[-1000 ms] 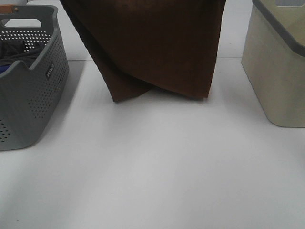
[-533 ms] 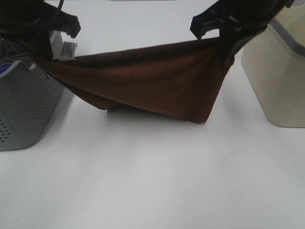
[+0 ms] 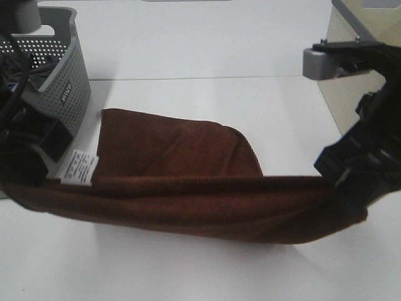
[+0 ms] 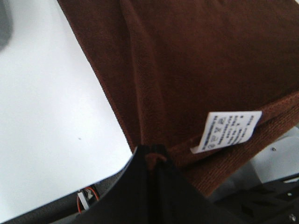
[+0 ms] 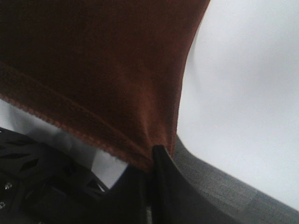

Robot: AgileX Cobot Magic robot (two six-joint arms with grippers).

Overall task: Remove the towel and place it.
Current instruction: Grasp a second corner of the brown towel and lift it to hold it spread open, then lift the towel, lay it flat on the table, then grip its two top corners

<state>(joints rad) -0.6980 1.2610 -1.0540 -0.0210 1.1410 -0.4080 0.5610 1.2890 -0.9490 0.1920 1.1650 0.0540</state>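
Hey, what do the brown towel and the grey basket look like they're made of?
The towel looks like soft plush fabric, perhaps microfibre or cotton. It has a matte finish with a fine ribbed nap and a stitched hem. The basket looks like moulded grey plastic, also matte, with stiff walls punched with rows of small holes.

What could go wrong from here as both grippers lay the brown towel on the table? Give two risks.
1. The left gripper and right gripper each pinch only a corner of the towel; a slip could drop that end.
2. The left gripper sits close to the grey laundry basket and might knock it.
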